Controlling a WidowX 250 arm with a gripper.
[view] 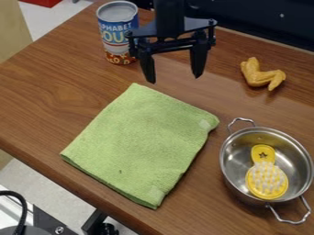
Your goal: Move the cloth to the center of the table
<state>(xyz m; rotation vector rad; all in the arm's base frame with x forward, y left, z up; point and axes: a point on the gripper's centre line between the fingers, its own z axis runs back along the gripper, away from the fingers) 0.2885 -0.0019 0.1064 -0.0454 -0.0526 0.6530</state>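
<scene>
Hanging above the brown wood-grain table: black two-finger gripper, fingers spread apart. Green, roughly rectangular fabric cloth, lying flat on the camera side of the fingertips, far corner near one. Cylindrical metal can, blue-and-white label, printed lettering, behind the cloth.

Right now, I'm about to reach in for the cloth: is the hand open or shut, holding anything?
Hand: open, fingers apart, nothing between them.
</scene>
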